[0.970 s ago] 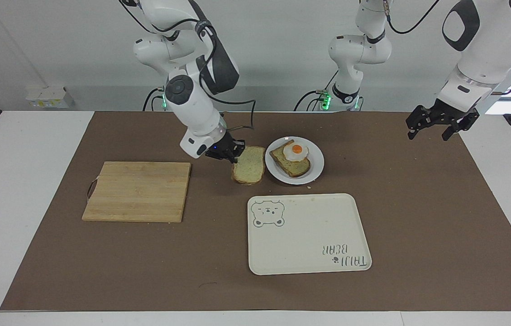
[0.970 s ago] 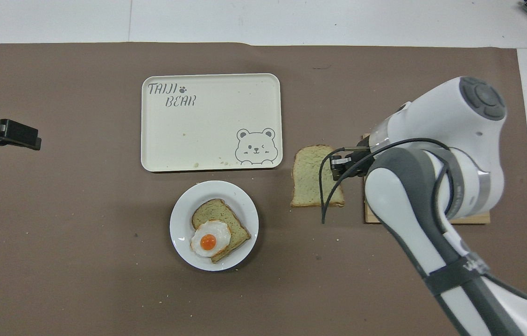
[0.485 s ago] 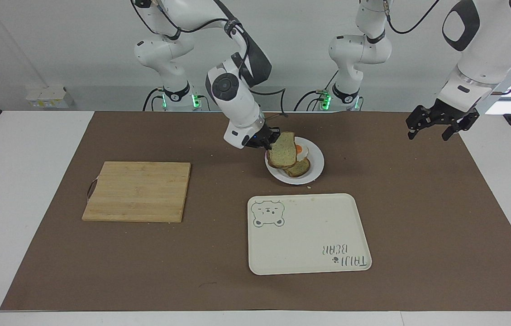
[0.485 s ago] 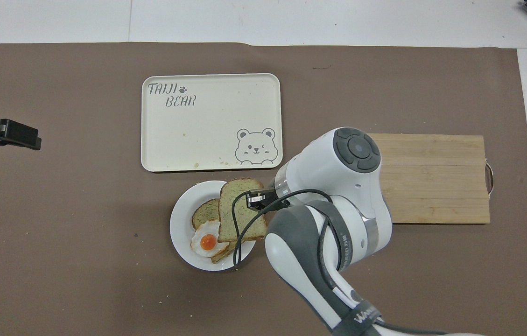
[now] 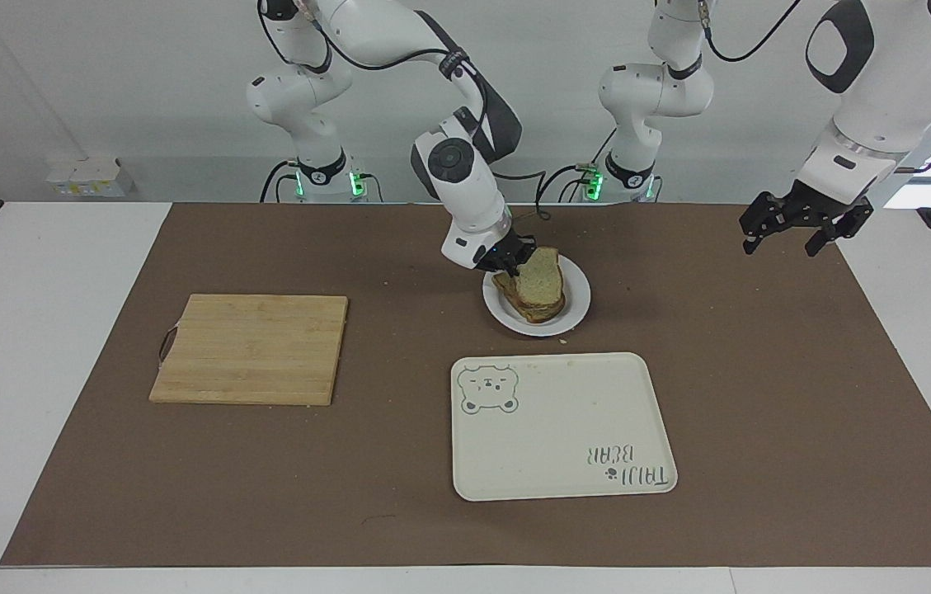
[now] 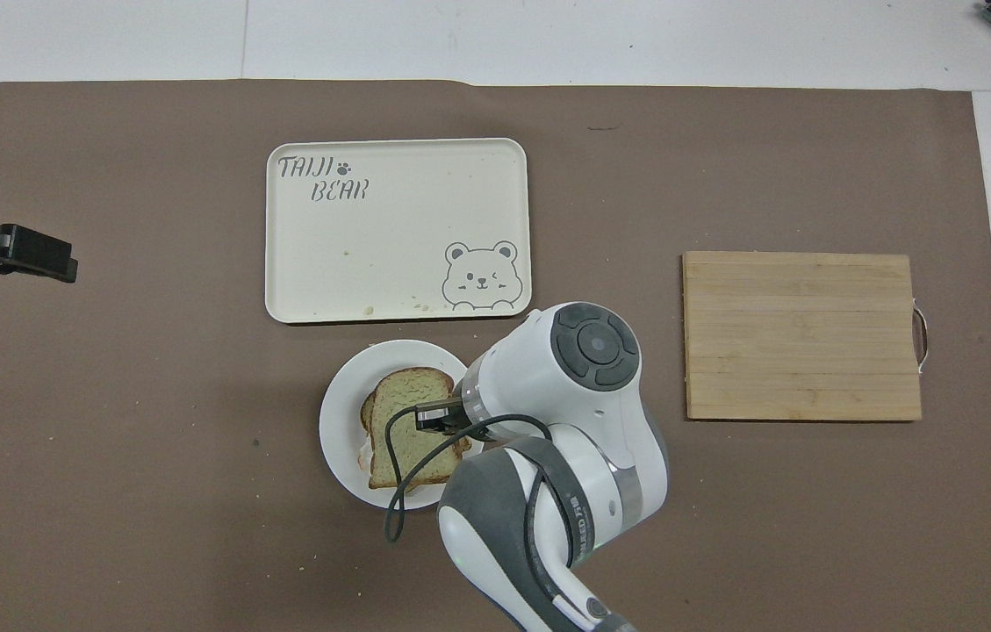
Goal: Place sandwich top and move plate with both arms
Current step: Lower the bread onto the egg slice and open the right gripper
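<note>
Gripping sandwich top [image 5: 540,276] over plate [image 5: 576,307], left arm waiting

Sandwich top [image 5: 539,274]: you see one pale, speckled bread slice with brown crust, rounded end away from the robots, tilted over the lower slice and pinched at one edge by the right gripper [image 5: 512,262].

Plate [image 5: 579,309]: you see it small, round, white, flat on the counter, just robot-side of the cream tray.
</note>
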Controlling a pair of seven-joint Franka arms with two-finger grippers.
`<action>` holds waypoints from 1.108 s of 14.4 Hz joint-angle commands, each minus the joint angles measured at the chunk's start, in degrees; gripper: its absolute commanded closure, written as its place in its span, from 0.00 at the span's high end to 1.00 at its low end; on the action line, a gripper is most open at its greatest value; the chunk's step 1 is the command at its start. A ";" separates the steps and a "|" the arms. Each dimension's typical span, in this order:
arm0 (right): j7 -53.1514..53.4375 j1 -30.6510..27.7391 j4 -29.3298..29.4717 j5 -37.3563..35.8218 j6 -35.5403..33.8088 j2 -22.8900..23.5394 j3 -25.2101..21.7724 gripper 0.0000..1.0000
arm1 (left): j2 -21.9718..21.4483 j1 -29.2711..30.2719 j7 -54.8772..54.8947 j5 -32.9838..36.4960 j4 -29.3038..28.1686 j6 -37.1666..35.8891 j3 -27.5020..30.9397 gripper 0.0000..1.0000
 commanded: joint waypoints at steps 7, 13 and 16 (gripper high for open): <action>0.81 -0.51 0.61 0.77 0.82 0.76 -0.71 1.00 | -0.80 -0.08 -0.69 0.87 -0.60 -0.56 0.04 1.00; 0.11 -10.16 1.58 -10.20 -1.28 -3.71 -1.41 1.00 | -0.80 -0.08 -0.69 0.87 -0.69 -0.56 0.04 1.00; 0.02 -16.31 2.63 -13.90 -6.11 -6.87 -1.41 1.00 | -0.80 -0.08 -0.69 0.87 -0.69 -0.56 0.04 1.00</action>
